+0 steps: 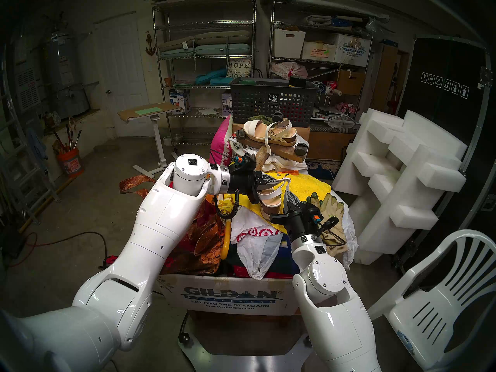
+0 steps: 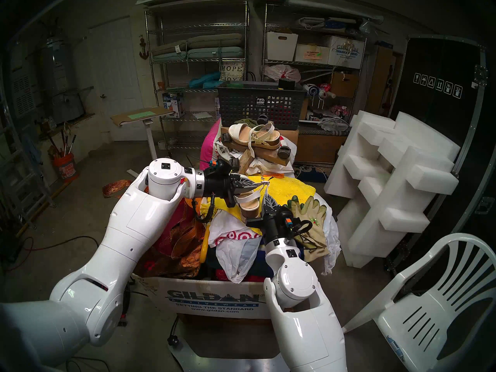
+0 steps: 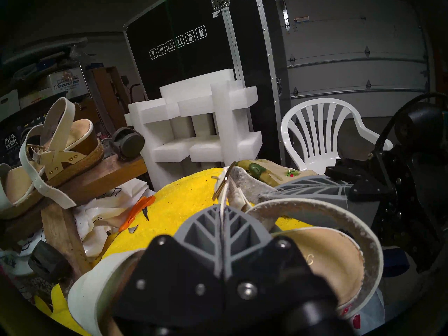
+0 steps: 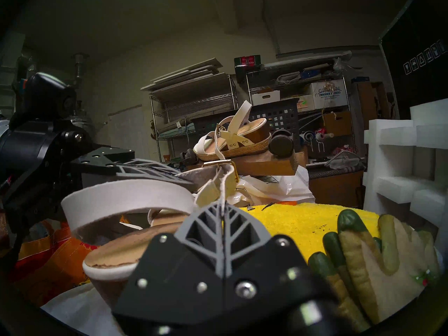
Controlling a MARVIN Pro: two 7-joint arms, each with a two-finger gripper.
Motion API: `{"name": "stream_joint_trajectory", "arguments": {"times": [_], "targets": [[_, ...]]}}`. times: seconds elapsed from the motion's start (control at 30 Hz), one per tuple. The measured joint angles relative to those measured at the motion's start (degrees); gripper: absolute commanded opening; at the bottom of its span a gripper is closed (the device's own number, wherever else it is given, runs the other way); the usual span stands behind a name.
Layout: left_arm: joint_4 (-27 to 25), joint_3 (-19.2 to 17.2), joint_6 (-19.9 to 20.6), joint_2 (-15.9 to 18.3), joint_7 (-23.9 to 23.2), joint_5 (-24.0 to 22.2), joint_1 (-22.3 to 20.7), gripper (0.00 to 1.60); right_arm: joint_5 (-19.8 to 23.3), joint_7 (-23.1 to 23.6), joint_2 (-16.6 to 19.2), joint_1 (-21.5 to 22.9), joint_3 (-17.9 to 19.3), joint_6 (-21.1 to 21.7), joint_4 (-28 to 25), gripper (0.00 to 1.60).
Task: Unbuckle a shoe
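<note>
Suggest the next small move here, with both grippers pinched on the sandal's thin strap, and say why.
Probably draw the left gripper slowly away from the right gripper. Both are shut on the thin ankle strap either side of the gold buckle, which looks still threaded, so parting them should feed strap through.

I'm working in a home garage used for storage. Wire shelving (image 1: 205,76) along the back wall holds cushions and boxes; left of it stand a white door (image 1: 118,76) and a water heater (image 1: 63,70), and off to its right a sectional garage door (image 3: 351,54).
</note>
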Motion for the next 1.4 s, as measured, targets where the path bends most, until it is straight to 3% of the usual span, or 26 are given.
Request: {"name": "stream_joint_trajectory", "arguments": {"times": [0.63,1.07,1.1,1.13,1.2,1.4], "targets": [[-1.4,-0.3,1.2,0.8,-1.6,0.0,0.7,0.00,-5.0,0.2,1.8,2.3,-0.8,2.8,2.1,0.00],[-2.4,-0.8,1.2,1.5,-2.7,-0.1,1.5,0.00,-5.3,-0.2,1.7,2.9,-0.5,2.3,1.4,0.00],[-2.5,-0.8,1.2,1.5,-2.7,-0.1,1.6,0.00,-5.2,0.0,1.7,3.0,-0.6,2.3,1.3,0.04],[-2.6,-0.9,1.2,1.5,-2.7,-0.1,1.6,0.00,-5.0,0.3,1.7,3.0,-0.7,2.4,1.2,0.31],[-2.8,-1.2,1.1,1.5,-2.5,-0.1,1.8,0.00,-4.5,0.8,1.7,3.0,-0.9,2.6,0.9,0.48],[-3.2,-1.9,0.8,1.2,-0.6,0.0,2.4,0.00,-3.9,1.2,1.7,2.8,-1.0,3.0,0.4,0.70]]}}
